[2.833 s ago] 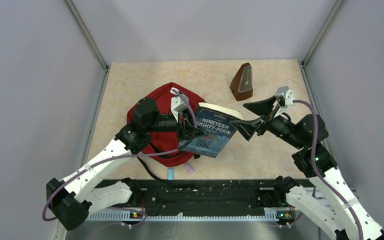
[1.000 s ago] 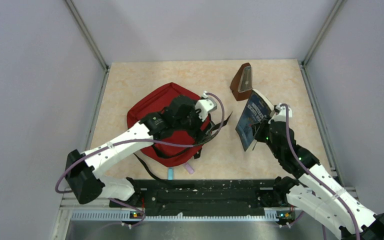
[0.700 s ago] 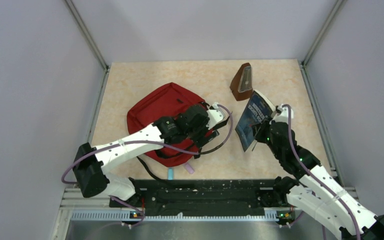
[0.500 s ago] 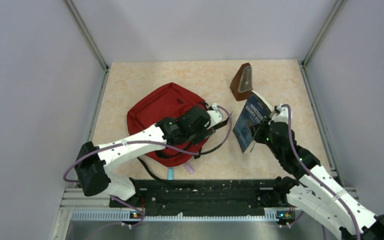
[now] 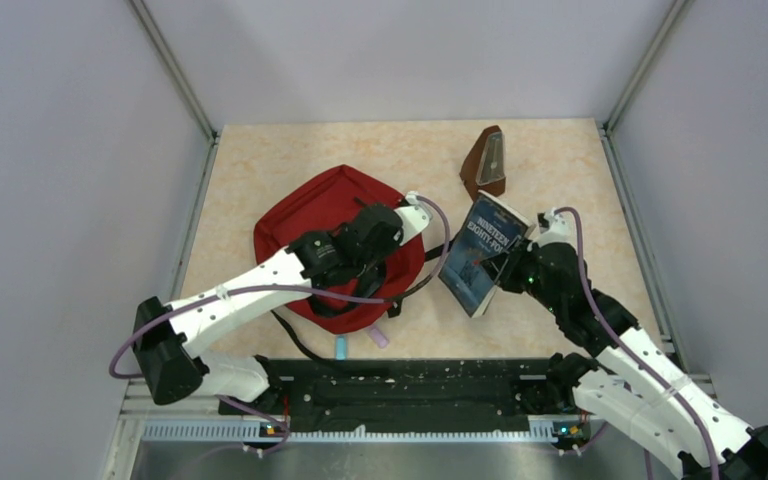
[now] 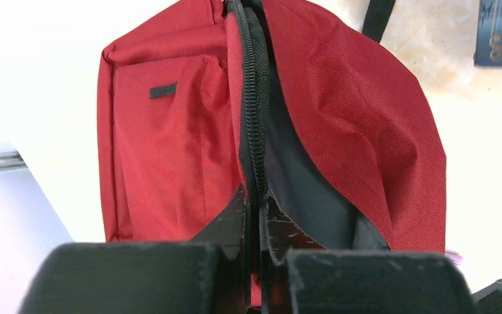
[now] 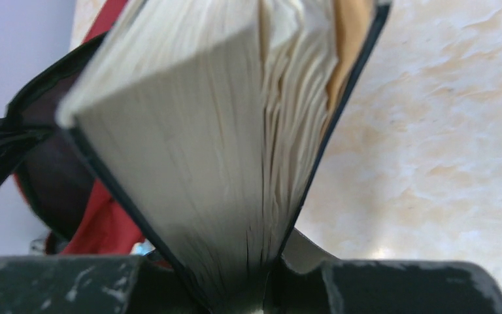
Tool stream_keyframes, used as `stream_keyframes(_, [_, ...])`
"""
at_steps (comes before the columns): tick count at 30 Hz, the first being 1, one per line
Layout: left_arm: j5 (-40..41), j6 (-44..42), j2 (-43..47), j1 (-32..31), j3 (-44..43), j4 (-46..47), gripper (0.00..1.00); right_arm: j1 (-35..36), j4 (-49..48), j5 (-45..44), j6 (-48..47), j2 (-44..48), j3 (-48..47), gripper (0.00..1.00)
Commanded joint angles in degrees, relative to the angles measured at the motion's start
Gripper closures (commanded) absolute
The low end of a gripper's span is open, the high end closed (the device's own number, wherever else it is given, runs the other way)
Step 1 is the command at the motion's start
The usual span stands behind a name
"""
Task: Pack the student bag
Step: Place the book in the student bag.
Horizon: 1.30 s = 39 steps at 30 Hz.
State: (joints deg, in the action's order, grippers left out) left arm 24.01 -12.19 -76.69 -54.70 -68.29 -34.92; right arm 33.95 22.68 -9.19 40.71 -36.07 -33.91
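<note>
Overhead, the left arm (image 5: 260,280) hides much of the student bag's (image 5: 305,210) near side.

Book (image 5: 478,255) shifted left — nearer student bag (image 5: 310,205).

Matt woven red bag (image 6: 170,137); paper book (image 7: 189,150)
</note>
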Motion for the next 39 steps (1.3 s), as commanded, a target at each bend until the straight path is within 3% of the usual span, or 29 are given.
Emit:
stream_keyframes(1, [1.9,-1.2,3.1,0.2,-3.0,2.0,1.0,-0.2,-12.6,9.7,8.0,0.0,-2.8,1.0])
stream_keyframes(6, [8.0,-2.3,7.3,0.2,-6.3,7.1,1.0,1.8,-24.4,16.7,17.7,-2.7,0.0,1.0])
stream_keyframes(13, [9.5,-5.2,11.6,0.2,-7.4,14.6,1.0,8.5,-36.5,11.9,25.8,-4.2,4.2,1.0])
stream_keyframes(20, [10.3,-6.8,11.8,0.2,-6.3,18.2,1.0,20.3,-45.9,3.8,26.4,-11.2,3.3,1.0])
stream_keyframes(32, [9.0,-6.4,16.1,0.6,1.0,24.0,1.0,31.9,-50.5,3.0,25.3,-30.7,-1.8,1.0])
stream_keyframes(39, [5.0,-5.2,17.9,0.6,3.7,25.3,1.0,32.7,-52.0,-2.9,23.8,-36.2,-5.3,1.0])
